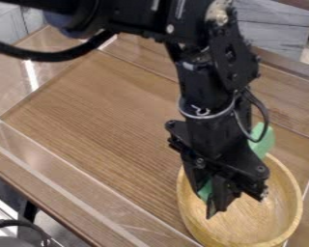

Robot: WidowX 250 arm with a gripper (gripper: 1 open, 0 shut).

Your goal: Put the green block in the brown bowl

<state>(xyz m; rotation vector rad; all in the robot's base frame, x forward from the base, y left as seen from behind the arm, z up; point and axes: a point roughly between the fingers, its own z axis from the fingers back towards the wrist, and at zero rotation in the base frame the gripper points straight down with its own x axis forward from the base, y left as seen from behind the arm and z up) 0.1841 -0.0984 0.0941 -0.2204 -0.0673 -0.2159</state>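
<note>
Single camera view of the work surface. One brown bowl [289, 224], wide, shallow and round, of light tan wood with a thick rim, stands on the wooden table [93, 106] at the lower right. One black robot arm [215, 77] reaches steeply down into the bowl, hiding much of its far-left interior. The gripper [228, 196] hangs just above the bowl's floor with its fingers closed on the green block, whose green shows between them. One green block [262, 138] shows only as bright-green patches behind the arm and between the gripper's fingers; its full shape is hidden, and it is carried by the arm. No brand, label or legible writing appears on any object.
</note>
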